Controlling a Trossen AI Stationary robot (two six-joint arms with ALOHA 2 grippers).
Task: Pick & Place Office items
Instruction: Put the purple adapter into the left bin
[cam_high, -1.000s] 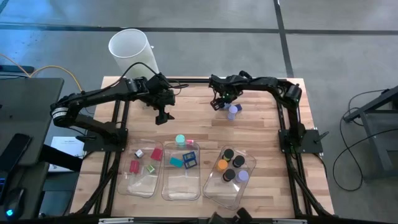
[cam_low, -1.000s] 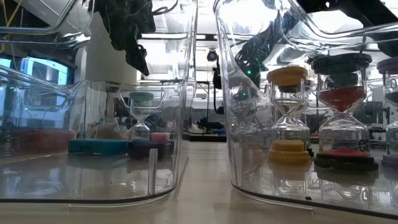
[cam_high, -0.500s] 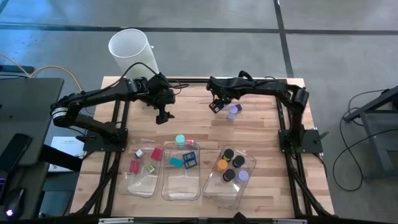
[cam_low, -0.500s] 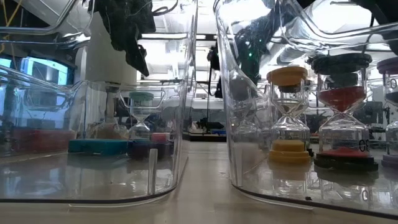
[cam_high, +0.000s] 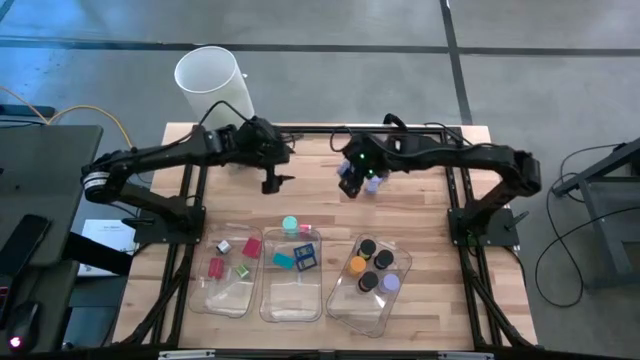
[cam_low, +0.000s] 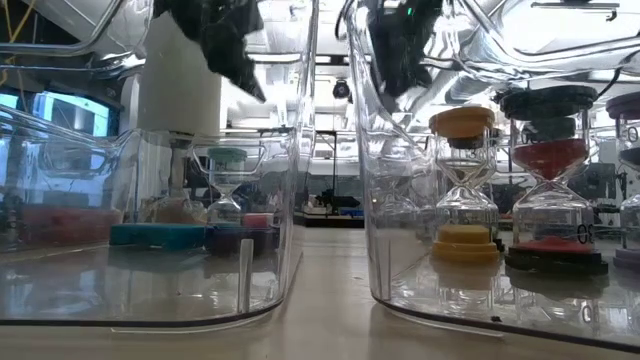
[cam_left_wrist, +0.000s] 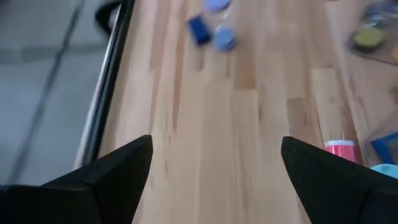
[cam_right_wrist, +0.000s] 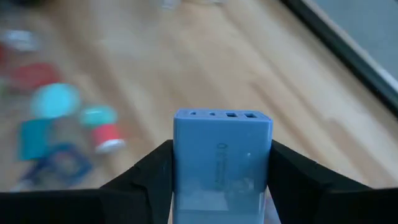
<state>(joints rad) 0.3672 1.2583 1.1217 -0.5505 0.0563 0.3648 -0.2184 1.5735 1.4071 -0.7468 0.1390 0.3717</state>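
My right gripper (cam_high: 350, 180) hangs over the far middle of the table, shut on a light blue block (cam_right_wrist: 222, 143). A purple cap (cam_high: 376, 181) stands on the wood just beside it. My left gripper (cam_high: 272, 183) hovers open over bare wood left of centre, with nothing between its fingers (cam_left_wrist: 214, 162). Along the near edge lie three clear trays: the left one (cam_high: 212, 298) holds red pieces, the middle one (cam_high: 292, 300) holds teal and blue blocks, and the right one (cam_high: 352, 312) holds round capped sand timers (cam_low: 462, 180). My right gripper pinches the blue block by its two opposite side faces (cam_right_wrist: 181, 163), one finger (cam_right_wrist: 149, 177) on each. The fingers slant down from the far right. The block's slotted end (cam_right_wrist: 222, 116) sticks out past the fingertips, and the block is lifted clear of the table.
A tall white cylinder (cam_high: 210, 78) stands at the far left corner, behind the left arm. A teal cap (cam_high: 290, 224) and a small pink piece (cam_high: 305, 229) lie at the middle tray's far end. Bare wood stretches between the grippers and the trays.
My right gripper has risen from the table beside the purple cap, carrying the blue block up clear of the wood, and has come a little toward the near edge while the arm's elbow swung out to the right. My left gripper has tipped up slightly and shifted a little right.
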